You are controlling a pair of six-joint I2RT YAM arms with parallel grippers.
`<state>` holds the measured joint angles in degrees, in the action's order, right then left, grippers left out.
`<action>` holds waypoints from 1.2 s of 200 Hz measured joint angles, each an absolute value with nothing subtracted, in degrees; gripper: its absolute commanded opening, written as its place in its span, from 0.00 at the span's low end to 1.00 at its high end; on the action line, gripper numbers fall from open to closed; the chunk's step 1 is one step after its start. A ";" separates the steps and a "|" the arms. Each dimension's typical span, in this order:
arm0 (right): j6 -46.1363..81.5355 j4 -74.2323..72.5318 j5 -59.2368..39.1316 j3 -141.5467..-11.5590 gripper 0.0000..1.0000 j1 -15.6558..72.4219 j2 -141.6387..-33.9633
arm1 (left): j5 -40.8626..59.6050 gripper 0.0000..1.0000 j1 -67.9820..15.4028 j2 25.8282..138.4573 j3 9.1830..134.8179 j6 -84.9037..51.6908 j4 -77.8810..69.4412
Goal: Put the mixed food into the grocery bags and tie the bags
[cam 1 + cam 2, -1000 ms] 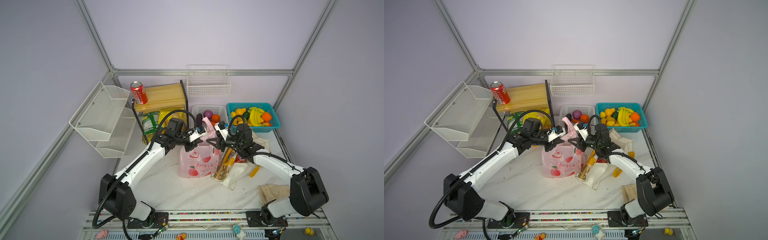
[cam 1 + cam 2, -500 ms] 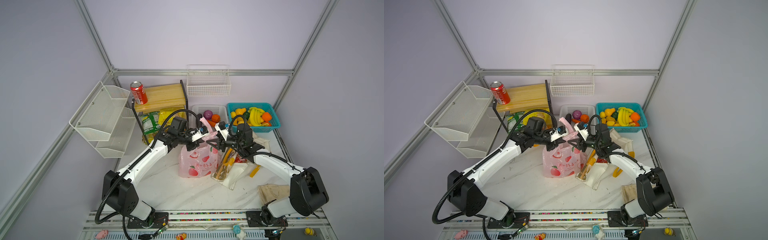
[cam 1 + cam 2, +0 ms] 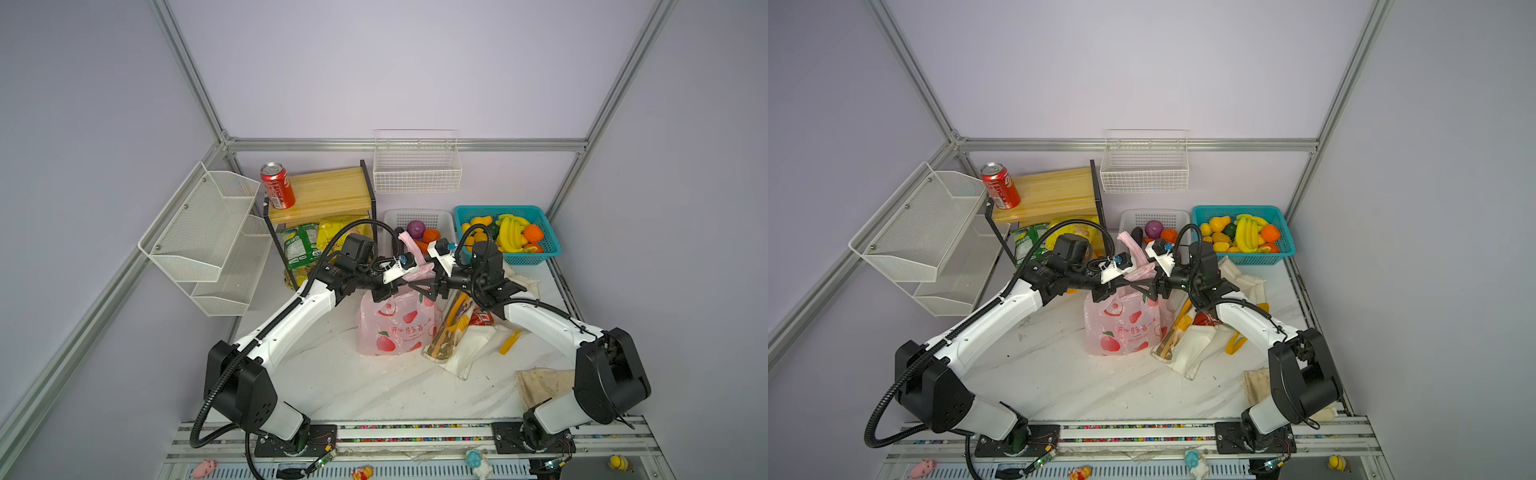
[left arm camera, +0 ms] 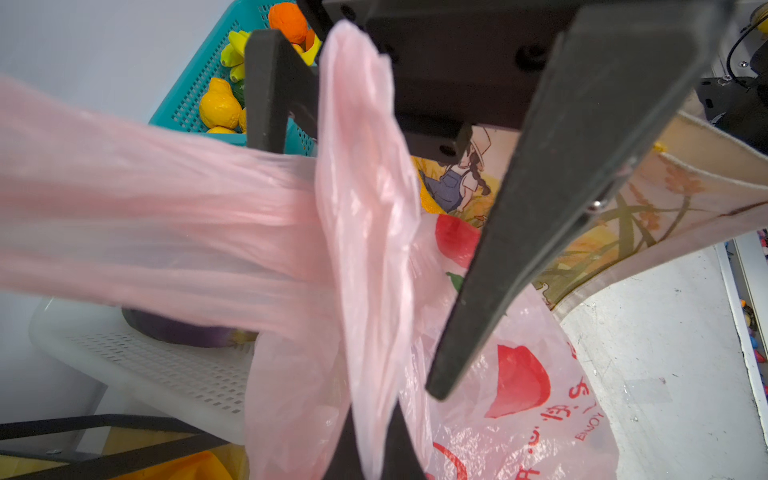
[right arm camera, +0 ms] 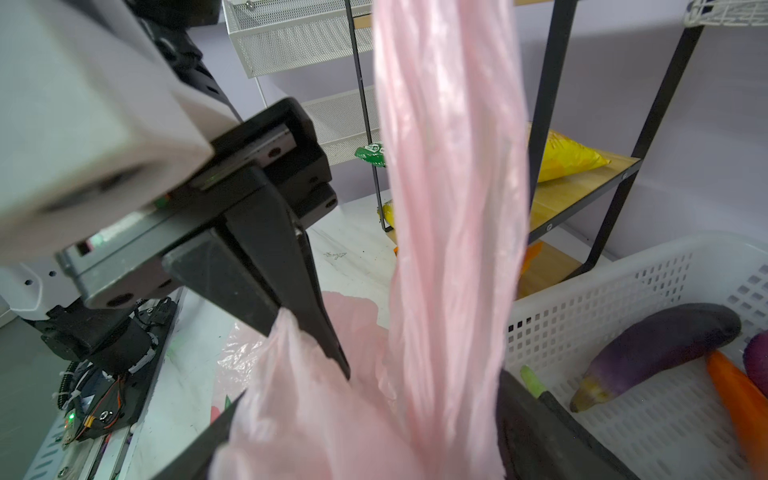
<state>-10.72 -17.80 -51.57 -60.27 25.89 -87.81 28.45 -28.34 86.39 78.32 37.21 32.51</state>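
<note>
The pink grocery bag (image 3: 395, 328) (image 3: 1121, 328) stands at the table's middle with its two handles pulled up and crossed. My left gripper (image 3: 401, 284) (image 4: 374, 453) is shut on one pink handle (image 4: 365, 249). Facing it from the right, my right gripper (image 3: 420, 291) (image 5: 365, 440) is open, with the other handle (image 5: 453, 208) running loose between its fingers. The white canvas tote (image 3: 465, 353) (image 4: 665, 199) slumps against the bag's right side. A red cola can (image 3: 277, 185) stands on the wooden shelf. A purple onion (image 3: 415, 228) lies in the white basket (image 3: 446, 220).
A teal basket (image 3: 548, 245) of toy fruit stands at the back right. A wooden shelf (image 3: 328, 193) holds snack packets underneath. A wire rack (image 3: 208, 232) hangs on the left wall. A beige cloth (image 3: 540, 382) lies by the right arm's base.
My right gripper has opened and let go of the pink handle. My left gripper, still shut on its handle, has barely moved.
</note>
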 measured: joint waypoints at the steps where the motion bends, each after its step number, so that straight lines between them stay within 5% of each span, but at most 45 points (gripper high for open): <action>1: -10.74 -17.80 -51.70 -60.36 0.83 25.87 -87.88 | 28.45 0.00 -28.34 86.39 78.32 37.21 32.51; 35: -10.17 -20.47 -55.61 -61.54 0.76 25.78 -90.28 | 28.10 0.00 -28.34 86.39 78.32 37.21 32.51; 170: -9.04 -22.92 -60.12 -62.15 0.11 25.28 -91.33 | 25.50 0.00 -28.56 86.39 78.32 37.19 32.49; 217: -8.75 -22.96 -60.18 -61.91 0.02 24.75 -91.13 | 25.74 0.52 -27.86 85.36 78.32 34.85 31.64; 240: -8.32 -23.07 -59.96 -60.84 0.02 24.73 -90.50 | 29.50 0.69 -25.78 82.65 78.32 30.87 28.69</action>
